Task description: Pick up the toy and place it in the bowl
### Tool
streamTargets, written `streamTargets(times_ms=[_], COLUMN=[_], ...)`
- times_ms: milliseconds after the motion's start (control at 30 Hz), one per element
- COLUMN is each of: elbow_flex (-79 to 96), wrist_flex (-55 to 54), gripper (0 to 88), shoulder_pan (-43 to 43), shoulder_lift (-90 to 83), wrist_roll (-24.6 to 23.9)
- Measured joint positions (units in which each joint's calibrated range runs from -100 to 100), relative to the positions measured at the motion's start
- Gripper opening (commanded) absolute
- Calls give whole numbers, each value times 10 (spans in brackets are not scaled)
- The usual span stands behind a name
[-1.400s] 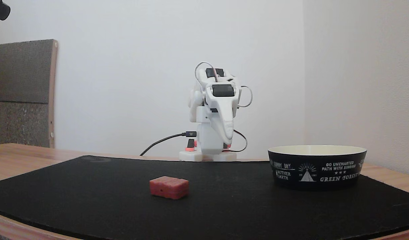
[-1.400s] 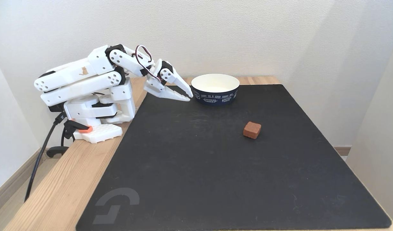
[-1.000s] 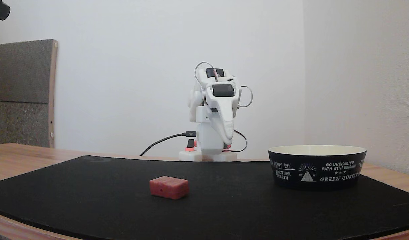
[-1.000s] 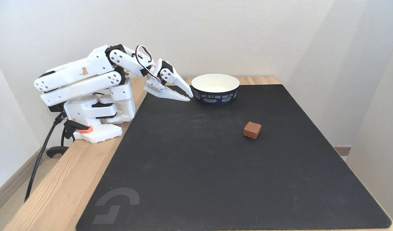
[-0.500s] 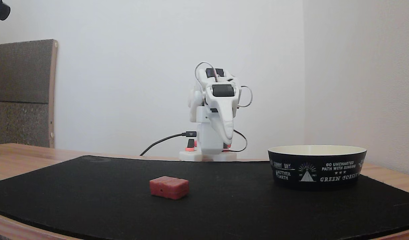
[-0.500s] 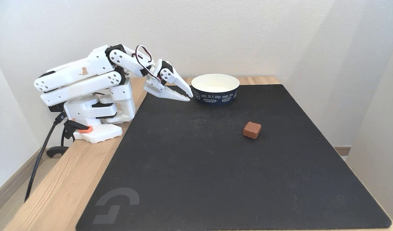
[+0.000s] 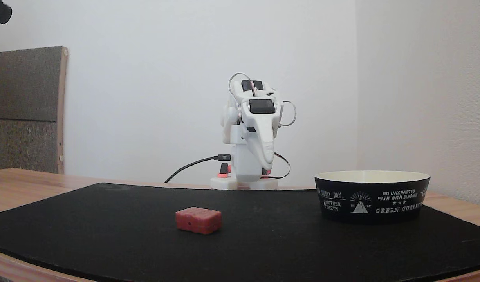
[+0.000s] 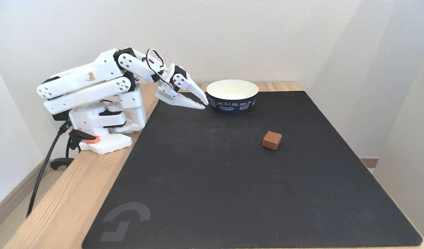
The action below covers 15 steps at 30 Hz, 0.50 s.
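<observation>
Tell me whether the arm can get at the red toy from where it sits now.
Probably yes. The toy lies alone on the black mat, apart from the bowl, with nothing between it and the folded arm's gripper. Whether the arm stretches that far cannot be told for sure.

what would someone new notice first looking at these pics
Probably the white robot arm folded low at the table's edge, its gripper shut and poised just beside the black bowl with the cream inside. Next, the small red toy block lying alone on the big black mat, apart from bowl and arm.
</observation>
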Motion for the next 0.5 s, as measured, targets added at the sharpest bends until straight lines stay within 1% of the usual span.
streamTargets(times_ms=[133,167,333,500], elbow_flex=[0,0,0,0], wrist_flex=[0,0,0,0], gripper=[65,130,371,376], shoulder_pan=[0,0,0,0], shoulder_lift=[0,0,0,0], wrist_roll=[0,0,1,1])
